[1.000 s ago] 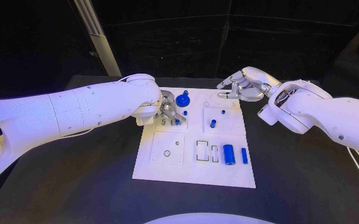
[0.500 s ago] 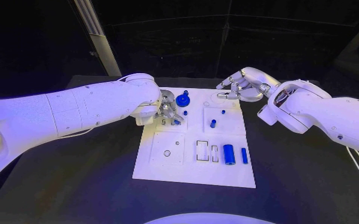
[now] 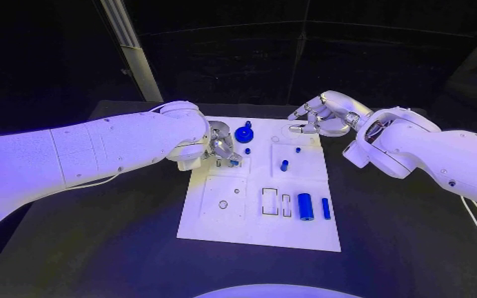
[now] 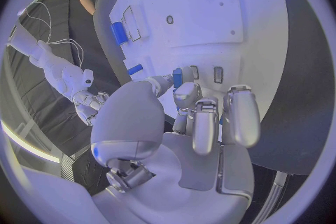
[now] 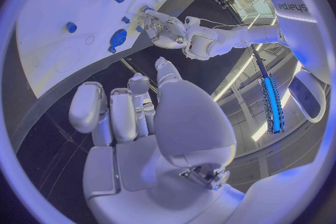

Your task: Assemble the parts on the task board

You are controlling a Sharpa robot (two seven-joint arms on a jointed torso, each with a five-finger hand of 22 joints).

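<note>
The white task board (image 3: 234, 219) lies mid-table. My left hand (image 3: 220, 147) hangs over its far left part. Its thumb and a fingertip pinch a small blue part (image 4: 177, 77) that stands on the board (image 4: 210, 17) beside two empty slots (image 4: 218, 74). That part (image 3: 236, 163) peeks out by the fingers in the head view. A blue round knob (image 3: 243, 133) stands just beyond the hand. My right hand (image 3: 318, 120) hovers over the board's far right corner, fingers apart and loosely bent, holding nothing (image 5: 133, 123).
A thick blue cylinder (image 3: 305, 205) and a thin blue bar (image 3: 325, 207) lie at the board's near right, beside rectangular cut-outs (image 3: 268, 200). Small blue pegs (image 3: 283, 165) stand mid-board. A pale slanted post (image 3: 124, 32) rises behind the table's far left.
My left hand has shifted slightly over the small blue part, its fingers no more closed than before. The right hand has stayed put.
</note>
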